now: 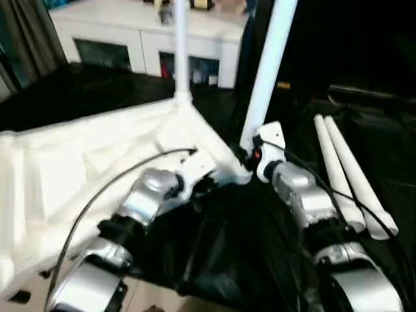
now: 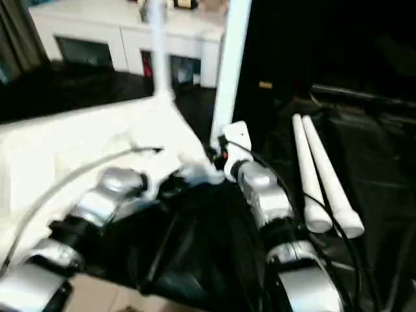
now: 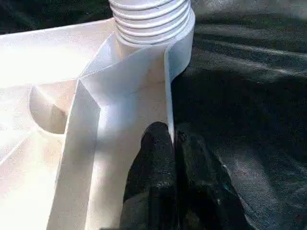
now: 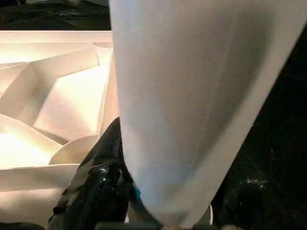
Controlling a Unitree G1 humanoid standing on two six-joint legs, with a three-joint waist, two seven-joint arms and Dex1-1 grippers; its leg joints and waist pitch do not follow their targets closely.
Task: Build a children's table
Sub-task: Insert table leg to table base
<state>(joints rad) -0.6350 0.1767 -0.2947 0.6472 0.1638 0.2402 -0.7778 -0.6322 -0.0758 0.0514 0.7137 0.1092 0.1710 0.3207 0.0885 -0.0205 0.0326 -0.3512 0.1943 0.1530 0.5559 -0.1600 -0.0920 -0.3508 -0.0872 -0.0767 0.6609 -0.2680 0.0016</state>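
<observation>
The white tabletop point(image 1: 78, 162) lies upside down on black cloth, ribbed underside up. One white leg point(image 1: 181, 52) stands upright in its far corner socket. A second leg point(image 1: 268, 71) rises from the near right corner, and my right gripper point(image 1: 250, 155) is shut around its lower end; one black finger point(image 4: 103, 182) shows beside the tube. That leg's threaded end point(image 3: 151, 19) sits in the corner socket point(image 3: 180, 48) with several thread rings showing above it. My left gripper point(image 3: 172, 143) is shut on the tabletop's thin rim wall just below that corner. Two more legs point(image 1: 348, 175) lie side by side on the right.
A white cabinet with glass doors point(image 1: 130, 42) stands behind the work. Black cloth point(image 1: 227, 253) covers the surface around and in front of the tabletop. A thin dark cable point(image 1: 97, 195) arcs over my left forearm.
</observation>
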